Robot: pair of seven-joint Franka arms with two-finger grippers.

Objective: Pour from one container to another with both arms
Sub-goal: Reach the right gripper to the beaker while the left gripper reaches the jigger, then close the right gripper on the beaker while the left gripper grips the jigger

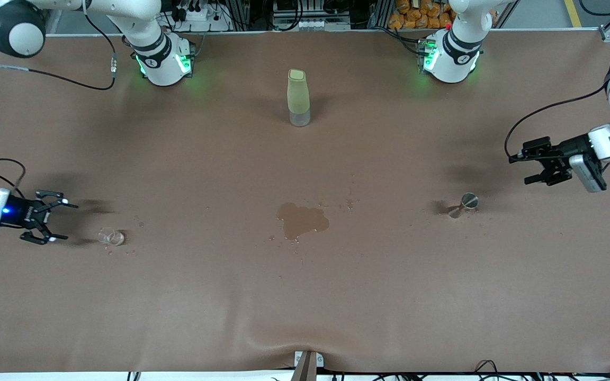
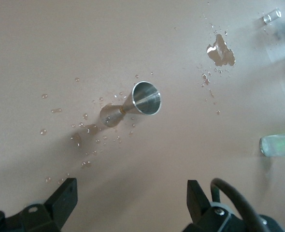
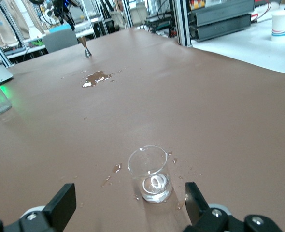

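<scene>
— Glass first: where is the cup you mean to pour from?

— My glass cup (image 1: 110,236) stands upright on the brown worktop (image 1: 305,296) at the right arm's end, just beside my right end effector (image 1: 56,221). The right wrist view shows it (image 3: 150,174) sitting just ahead of my two fingertips, touching neither, with a little clear liquid at its bottom. I hold those fingers wide, still higher than the cup, so they can close on its sides without tipping it.

— And the thing you pour into?

— My steel jigger (image 1: 464,205) stands at the left arm's end, well apart from the cup, with droplets scattered round its foot. My left end effector (image 1: 540,165) hangs above the worktop near it, fingers spread wide and empty. The left wrist view looks down into its round rim (image 2: 146,98), which I judge is the line I need for gripping its narrow waist.

— What else is about?

— A puddle (image 1: 302,219) lies mid-worktop between the two vessels, and a pale-green bottle (image 1: 298,97) stands nearer my bases. I judge neither is in my way; nothing is gripped yet, so the pour has not begun.
</scene>
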